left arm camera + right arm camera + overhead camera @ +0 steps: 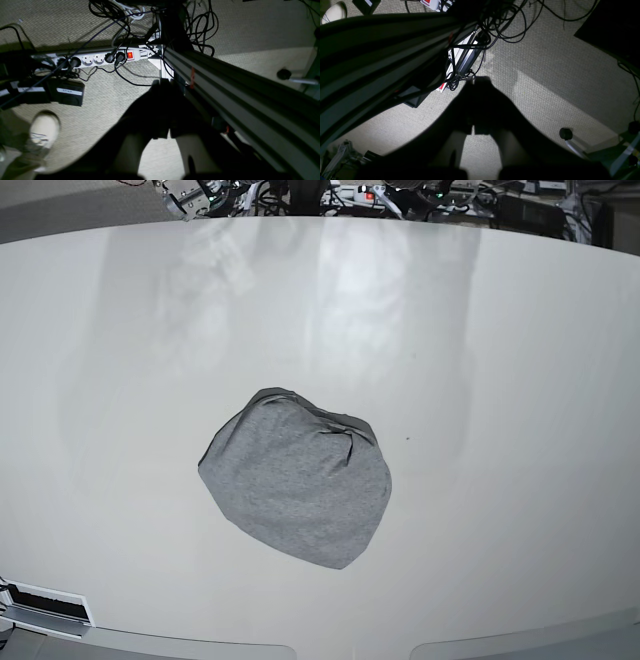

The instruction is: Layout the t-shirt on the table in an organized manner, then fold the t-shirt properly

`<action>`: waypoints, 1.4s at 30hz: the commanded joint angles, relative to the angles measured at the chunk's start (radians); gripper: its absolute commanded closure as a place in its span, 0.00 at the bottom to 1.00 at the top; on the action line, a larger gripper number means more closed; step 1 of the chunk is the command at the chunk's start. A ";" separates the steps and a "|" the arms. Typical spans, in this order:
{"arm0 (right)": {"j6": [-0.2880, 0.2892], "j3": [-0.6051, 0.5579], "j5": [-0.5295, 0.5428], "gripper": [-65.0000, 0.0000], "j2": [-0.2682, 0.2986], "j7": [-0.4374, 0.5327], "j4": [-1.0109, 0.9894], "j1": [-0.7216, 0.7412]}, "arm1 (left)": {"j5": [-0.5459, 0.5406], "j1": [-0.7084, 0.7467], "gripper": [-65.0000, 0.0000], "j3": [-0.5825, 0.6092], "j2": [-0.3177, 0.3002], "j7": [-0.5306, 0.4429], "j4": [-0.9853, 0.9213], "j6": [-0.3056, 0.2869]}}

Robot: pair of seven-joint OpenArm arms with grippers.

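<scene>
The heather-grey t-shirt lies bunched in a rounded heap at the middle of the glossy off-white table, with a few creases near its top right and no lettering showing. Neither arm appears in the base view. In the left wrist view my left gripper hangs dark over the carpeted floor, its fingers pressed together and holding nothing. The right wrist view shows my right gripper the same way, shut and empty above the carpet. The shirt and table are out of both wrist views.
Below the left gripper run an aluminium frame rail, a white power strip with tangled cables, and a person's pale shoe. The right wrist view has the frame rail, loose cables and a caster.
</scene>
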 commanded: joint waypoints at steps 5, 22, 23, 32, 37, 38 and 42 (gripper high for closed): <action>-0.059 0.003 0.000 1.00 0.003 0.006 0.008 0.003 | 0.035 -0.003 1.00 0.000 0.000 -0.006 0.007 -0.010; -0.005 0.003 -0.097 1.00 0.006 -0.076 0.020 0.002 | 0.031 0.003 1.00 0.000 -0.006 0.117 0.036 -0.013; -0.004 0.003 -0.097 1.00 0.006 -0.081 0.020 0.002 | 0.031 0.006 1.00 0.000 -0.006 0.126 0.043 -0.013; 0.026 0.003 -0.097 1.00 0.008 -0.100 0.020 -0.006 | 0.028 0.060 1.00 0.000 -0.006 0.185 0.124 -0.013; 0.060 0.003 -0.094 1.00 0.023 -0.091 0.020 -0.031 | 0.027 0.104 1.00 0.001 -0.026 0.186 0.161 -0.013; 0.060 0.003 -0.094 1.00 0.028 -0.090 0.020 -0.037 | 0.027 0.113 1.00 0.001 -0.032 0.190 0.167 -0.013; 0.063 0.003 -0.094 1.00 0.046 -0.090 0.038 -0.074 | 0.004 0.157 1.00 0.001 -0.060 0.195 0.203 -0.043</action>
